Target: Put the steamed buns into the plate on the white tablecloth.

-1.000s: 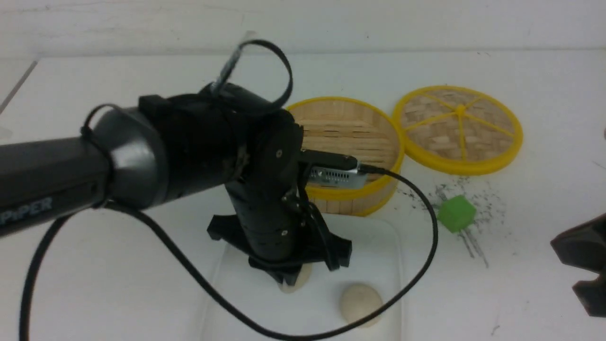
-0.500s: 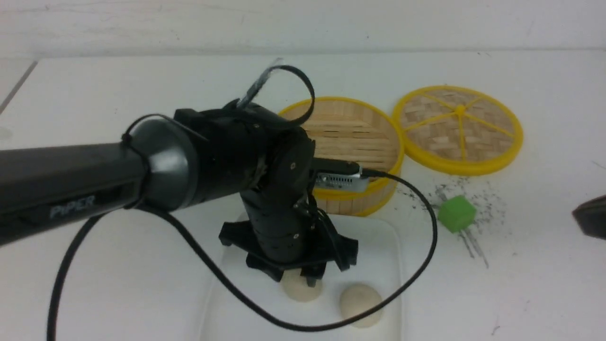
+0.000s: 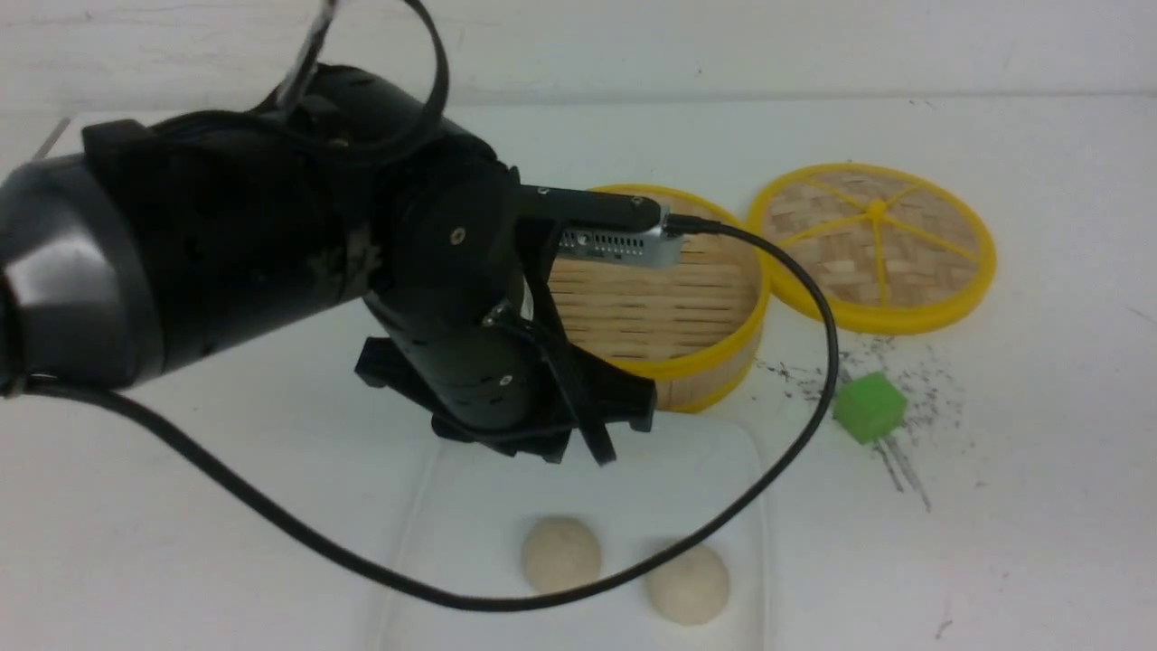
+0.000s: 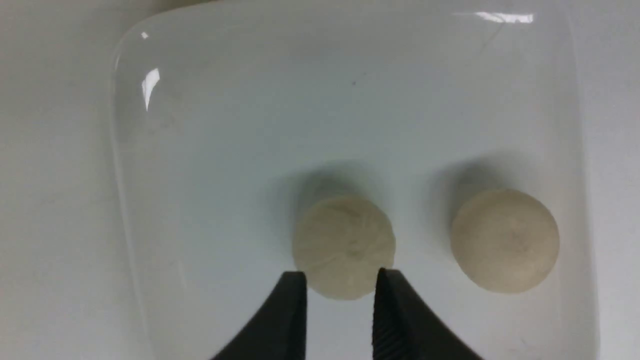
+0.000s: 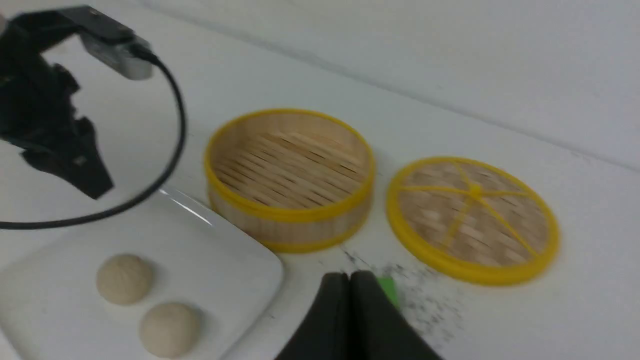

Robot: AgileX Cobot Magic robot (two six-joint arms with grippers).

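Two cream-white steamed buns [image 3: 560,553] [image 3: 687,583] lie side by side in the white plate [image 3: 470,506] on the white tablecloth [image 3: 1012,506]. My left gripper [image 3: 578,450] hangs open and empty above the plate's far part, apart from the buns. In the left wrist view its open gripper [image 4: 339,274] is above one bun [image 4: 344,247], with the other bun [image 4: 505,240] beside it in the plate [image 4: 225,150]. My right gripper [image 5: 349,276] is shut and empty, out of the front view. The right wrist view shows both buns [image 5: 125,278] [image 5: 169,329] in the plate [image 5: 220,250].
A yellow-rimmed bamboo steamer [image 3: 669,298] stands just behind the plate, with no buns in it. Its lid [image 3: 872,244] lies to the right. A green cube [image 3: 870,407] sits among black smudges right of the plate. A black cable [image 3: 813,362] loops from my left wrist over the plate.
My left gripper has let go of the bun it held low in the plate and has risen up and back. The right gripper has left the front view.
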